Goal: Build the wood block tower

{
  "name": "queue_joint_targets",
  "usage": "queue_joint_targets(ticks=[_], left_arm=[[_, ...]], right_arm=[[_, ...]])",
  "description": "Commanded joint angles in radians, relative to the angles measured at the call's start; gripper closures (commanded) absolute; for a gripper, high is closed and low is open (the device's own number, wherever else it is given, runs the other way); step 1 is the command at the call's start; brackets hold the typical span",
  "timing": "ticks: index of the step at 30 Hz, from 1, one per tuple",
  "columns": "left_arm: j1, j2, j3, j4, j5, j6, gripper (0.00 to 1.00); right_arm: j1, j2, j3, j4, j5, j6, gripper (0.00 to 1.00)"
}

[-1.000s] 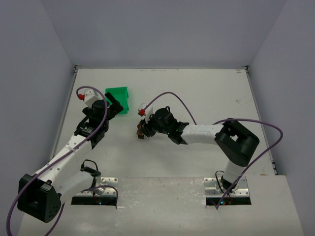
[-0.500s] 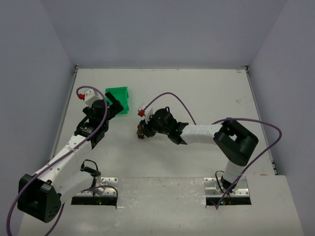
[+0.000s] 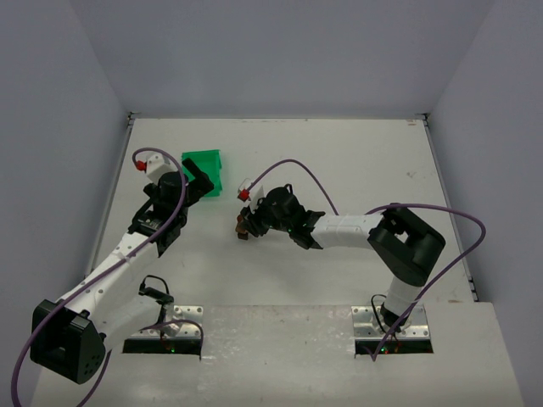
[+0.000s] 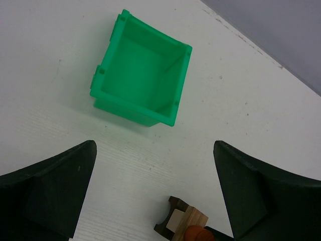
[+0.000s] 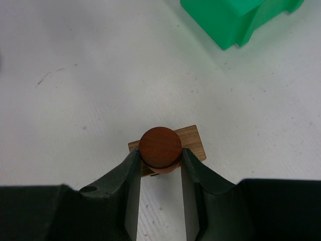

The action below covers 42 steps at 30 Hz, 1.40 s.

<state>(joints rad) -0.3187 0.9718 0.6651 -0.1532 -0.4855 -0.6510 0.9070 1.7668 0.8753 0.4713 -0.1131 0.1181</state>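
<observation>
Holding the round red-brown piece tight in the right claw, on the tan block, mid desk. Best to center it, set down softly, let go slowly. With the left claw wide apart by the green bin.

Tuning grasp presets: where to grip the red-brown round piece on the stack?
Curved side, at a low slant, pinched across its width, as the right gripper does. The round piece stands upright on the tan block, flat face up, sides between the fingers.
</observation>
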Motion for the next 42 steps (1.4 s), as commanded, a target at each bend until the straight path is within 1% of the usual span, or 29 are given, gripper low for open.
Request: queue_joint_targets(ticks=[1,27,33,42], left_arm=[[0.010,0.001,-0.006,0.050,0.011,0.017,0.00],[0.010,0.018,-0.002,0.063,0.042,0.033,0.00],[0.010,0.016,-0.004,0.063,0.045,0.034,0.00],[0.010,0.018,-0.003,0.063,0.050,0.034,0.00]], right_arm=[[0.006,0.006,0.037,0.069,0.007,-0.017,0.73],[0.006,0.013,0.039,0.062,0.018,-0.028,0.70],[0.006,0.002,0.027,0.072,0.014,-0.025,0.67],[0.006,-0.011,0.011,0.078,0.022,-0.022,0.66]])
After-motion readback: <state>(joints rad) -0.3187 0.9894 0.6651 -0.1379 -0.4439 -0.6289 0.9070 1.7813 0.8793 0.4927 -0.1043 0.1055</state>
